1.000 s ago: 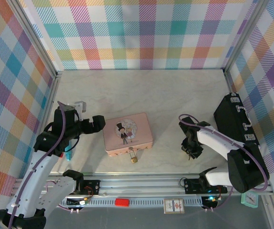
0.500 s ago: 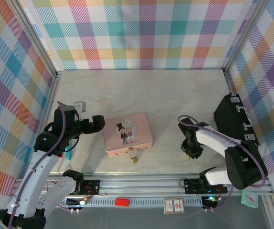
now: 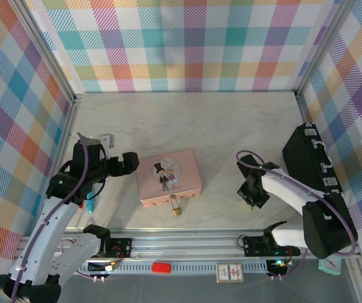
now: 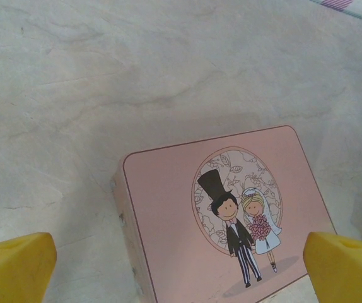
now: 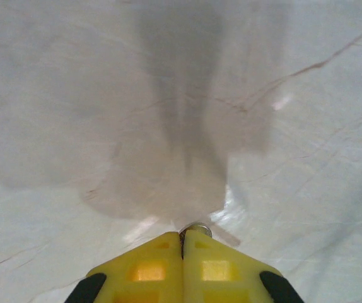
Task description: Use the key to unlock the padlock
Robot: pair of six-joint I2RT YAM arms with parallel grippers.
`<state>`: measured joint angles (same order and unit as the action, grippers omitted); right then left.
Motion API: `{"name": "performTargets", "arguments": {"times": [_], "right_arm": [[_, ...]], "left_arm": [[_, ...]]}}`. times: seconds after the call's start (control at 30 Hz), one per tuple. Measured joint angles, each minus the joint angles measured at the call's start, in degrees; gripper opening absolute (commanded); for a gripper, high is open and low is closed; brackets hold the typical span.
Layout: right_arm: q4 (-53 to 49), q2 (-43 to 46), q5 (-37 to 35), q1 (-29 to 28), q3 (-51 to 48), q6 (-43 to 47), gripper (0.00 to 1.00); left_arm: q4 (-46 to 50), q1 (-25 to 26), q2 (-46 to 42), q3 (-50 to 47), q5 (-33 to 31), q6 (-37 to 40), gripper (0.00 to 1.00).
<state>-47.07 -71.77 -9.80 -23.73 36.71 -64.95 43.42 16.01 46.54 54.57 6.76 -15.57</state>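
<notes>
You are working on a pale, marble-patterned counter [image 3: 168, 120]. A black hard case [image 3: 307, 158] lies far right of the pink rectangular tin [image 3: 169, 177] with a cartoon bride and groom on its lid. Your left gripper [image 4: 181, 268] hangs over the tin's left end, yellow fingers spread wide and holding nothing. Your right gripper [image 5: 182, 240] is down at the counter between the tin and the case, fingers pressed together. The tiny brass-gold padlock [image 3: 176, 208] sits at the middle of the tin's near edge. The small, dull grey metal key [image 5: 195, 230] is pinched at the right gripper's tips.
</notes>
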Motion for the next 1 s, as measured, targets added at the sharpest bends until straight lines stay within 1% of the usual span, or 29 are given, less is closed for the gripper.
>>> {"name": "performTargets", "arguments": {"times": [0.2,0.33,0.47,0.57,0.67,0.73,0.83,0.9,1.0], "right_arm": [[6.14,9.29,3.74,0.00,-0.02,1.14,0.00],[13.07,15.98,6.03,0.00,-0.31,0.85,0.00],[21.31,18.73,7.54,0.00,-0.48,-2.32,0.00],[30.40,17.88,9.18,-0.07,-1.33,-6.64,0.00],[38.42,13.31,12.15,-0.39,-0.59,-8.85,0.00],[44.17,9.68,14.58,-0.87,0.68,-8.57,0.00],[54.47,6.91,17.38,-1.66,0.92,-7.21,0.00],[61.05,5.68,19.17,-1.88,0.90,-6.25,0.00],[71.80,3.76,21.86,-2.29,0.57,-4.83,0.00]], "left_arm": [[0.02,0.00,2.21,0.00,0.24,-0.22,1.00],[0.00,0.02,2.97,0.00,1.57,-0.74,1.00],[-0.72,0.57,3.23,0.00,3.69,-2.32,1.00],[-4.20,3.08,4.13,-0.02,4.79,-5.64,0.97],[-10.71,7.30,5.73,-1.03,5.90,-10.12,0.94],[-16.70,10.21,8.20,-2.32,7.74,-14.08,0.92],[-24.55,12.63,12.52,-3.96,10.43,-18.73,0.90],[-28.24,14.01,15.65,-4.13,11.43,-21.07,0.91],[-30.97,15.98,18.73,-3.91,11.69,-23.21,0.90]]}}
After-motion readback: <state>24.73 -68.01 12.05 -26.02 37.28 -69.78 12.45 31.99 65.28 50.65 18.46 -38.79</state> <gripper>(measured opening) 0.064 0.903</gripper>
